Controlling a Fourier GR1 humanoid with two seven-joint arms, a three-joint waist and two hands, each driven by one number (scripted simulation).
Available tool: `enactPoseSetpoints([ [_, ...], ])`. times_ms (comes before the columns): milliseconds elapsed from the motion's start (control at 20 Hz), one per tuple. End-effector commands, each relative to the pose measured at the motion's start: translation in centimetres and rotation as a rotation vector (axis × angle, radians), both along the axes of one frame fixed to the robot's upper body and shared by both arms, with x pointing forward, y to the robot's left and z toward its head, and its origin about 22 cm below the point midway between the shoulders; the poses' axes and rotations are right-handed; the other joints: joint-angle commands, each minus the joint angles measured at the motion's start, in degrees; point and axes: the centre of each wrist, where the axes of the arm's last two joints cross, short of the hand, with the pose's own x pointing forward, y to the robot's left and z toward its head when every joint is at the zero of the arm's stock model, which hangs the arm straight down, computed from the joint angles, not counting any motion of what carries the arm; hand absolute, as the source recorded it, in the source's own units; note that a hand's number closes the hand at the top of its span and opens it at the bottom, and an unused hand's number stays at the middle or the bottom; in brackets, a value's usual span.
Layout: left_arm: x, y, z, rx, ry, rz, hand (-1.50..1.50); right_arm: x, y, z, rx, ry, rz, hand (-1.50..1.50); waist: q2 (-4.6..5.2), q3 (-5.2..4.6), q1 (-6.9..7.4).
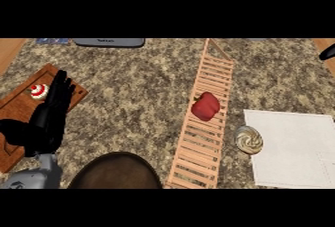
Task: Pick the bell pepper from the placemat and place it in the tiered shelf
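Left hand point(52, 108), fingers straight and together, hangs over the board point(16, 111) at the counter's left edge beside a red-and-white cupcake point(39, 91); the pepper point(206, 106) lies on the slatted shelf point(203, 146), placemat point(297, 148) right; no legible writing.

one bell pepper point(206, 106); one tiered shelf point(204, 124), one placemat point(294, 150)
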Motion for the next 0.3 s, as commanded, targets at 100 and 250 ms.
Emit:
enactPoseSetpoints([
  [100, 0.2, -0.6, 0.6, -0.002, -0.017, -0.022, 0.00, -0.8, -4.2, 1.8, 0.001, 0.000, 0.016, -1.50, 0.55, 0.07, 1.37],
  [250, 0.8, 0.8, 1.2, 0.013, -0.003, -0.023, 0.00, -0.6, -4.2, 1.5, 0.010, 0.003, 0.050, -1.50, 0.50, 0.06, 1.11],
])
